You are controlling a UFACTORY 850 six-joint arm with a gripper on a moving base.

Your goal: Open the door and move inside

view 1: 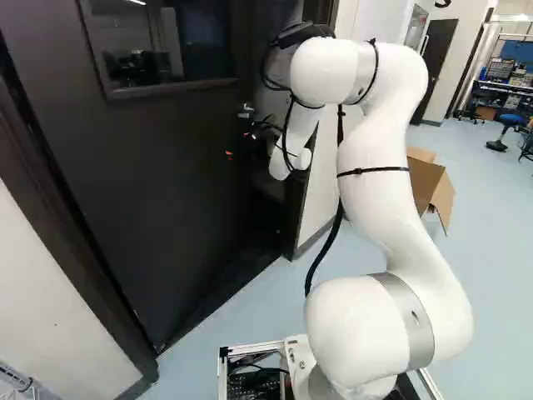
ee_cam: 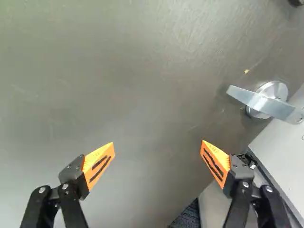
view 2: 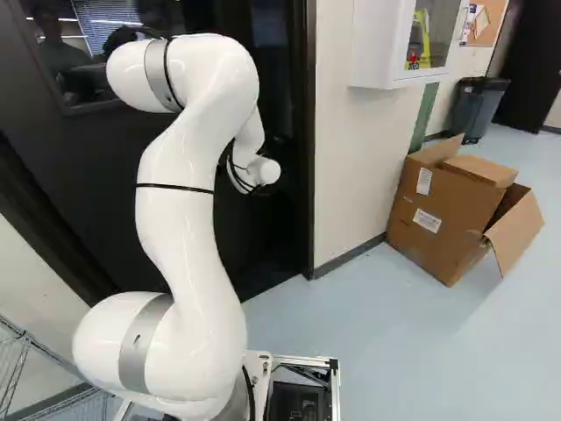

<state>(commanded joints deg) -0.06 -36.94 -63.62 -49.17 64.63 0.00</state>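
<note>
Facing the black door, pincer spread wide, gripping nothing. Metal lever handle on the door, ahead and off to one side. Lever likely rigid, slick, sprung: take it near the free end. Door probably heavy; wants steady force.

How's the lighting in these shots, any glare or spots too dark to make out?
Wrist view: a pale sheen on the door beyond the open claw, brighter shine on the lever handle. Left base view: the claw nearly vanishes against the dark door, though orange shows on its pads. Right base view: bright streaks in the door window.
</note>
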